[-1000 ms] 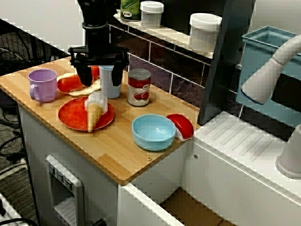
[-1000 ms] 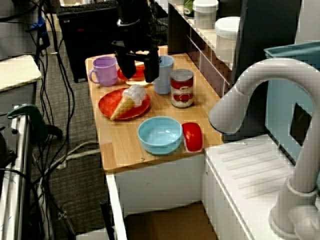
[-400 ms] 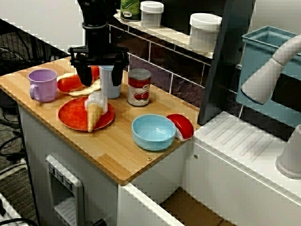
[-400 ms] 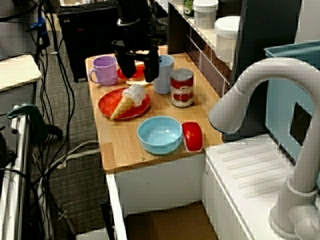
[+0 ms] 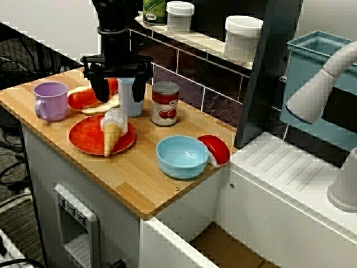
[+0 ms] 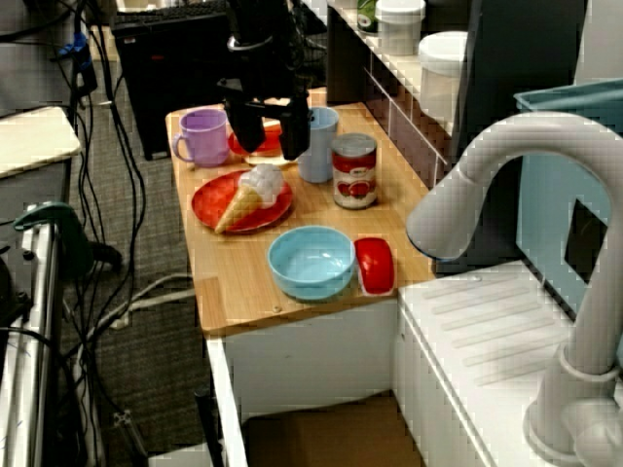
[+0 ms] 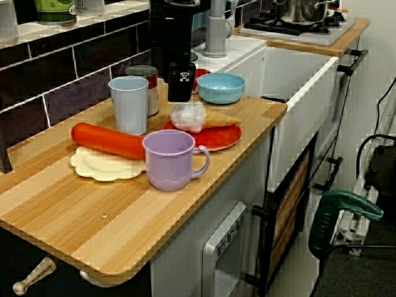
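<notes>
The arm (image 5: pixel 114 28) hangs vertical, its fingers (image 5: pixel 101 89) spread wide, pointing down.

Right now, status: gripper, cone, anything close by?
Gripper open, empty, beside the cone. It lies on the plate. Cup close beside one finger, can just past it.

Front view: high, facing the wall (image 5: pixel 189 78). Side view: high, along the counter (image 6: pixel 234 287). End view: low, opposite. Counter shared.

Matt, probably plastic cone (image 5: pixel 111 138); glossy plate (image 5: pixel 83 137); wooden counter (image 5: pixel 139 180); metal can (image 5: pixel 165 104).
</notes>
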Robot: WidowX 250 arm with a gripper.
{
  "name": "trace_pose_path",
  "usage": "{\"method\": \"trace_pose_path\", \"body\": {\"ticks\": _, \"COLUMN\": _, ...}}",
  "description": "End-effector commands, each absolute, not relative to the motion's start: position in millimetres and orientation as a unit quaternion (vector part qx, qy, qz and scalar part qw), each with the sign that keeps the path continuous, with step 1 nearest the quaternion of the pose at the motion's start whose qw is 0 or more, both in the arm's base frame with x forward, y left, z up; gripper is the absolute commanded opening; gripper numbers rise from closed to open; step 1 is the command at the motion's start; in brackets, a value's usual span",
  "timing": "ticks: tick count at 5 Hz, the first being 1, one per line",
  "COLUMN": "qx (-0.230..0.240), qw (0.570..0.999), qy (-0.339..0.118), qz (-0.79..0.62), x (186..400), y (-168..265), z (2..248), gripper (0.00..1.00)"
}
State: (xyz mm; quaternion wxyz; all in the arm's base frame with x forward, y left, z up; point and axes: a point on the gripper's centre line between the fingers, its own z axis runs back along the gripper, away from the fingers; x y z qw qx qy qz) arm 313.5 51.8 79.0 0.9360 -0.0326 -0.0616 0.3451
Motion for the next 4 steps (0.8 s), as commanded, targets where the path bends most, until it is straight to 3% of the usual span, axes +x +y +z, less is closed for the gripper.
{"method": "trace_pose_path", "body": {"ticks": 1, "qx": -0.035, "qw": 0.935, "qy": -0.086, "qz": 0.342, "x": 321.4, "y": 56.2, "z": 92.5, "gripper": 1.00}}
{"method": "trace_pose_path", "body": {"ticks": 2, "qx": -0.035, "qw": 0.935, "qy": -0.086, "qz": 0.342, "x": 321.4, "y": 56.2, "z": 92.5, "gripper": 1.00}}
{"method": "trace_pose_path", "body": {"ticks": 4, "qx": -0.050, "qw": 0.946, "qy": -0.093, "qz": 0.306, "x": 314.1, "y": 23.0, "z": 119.6, "gripper": 1.00}}
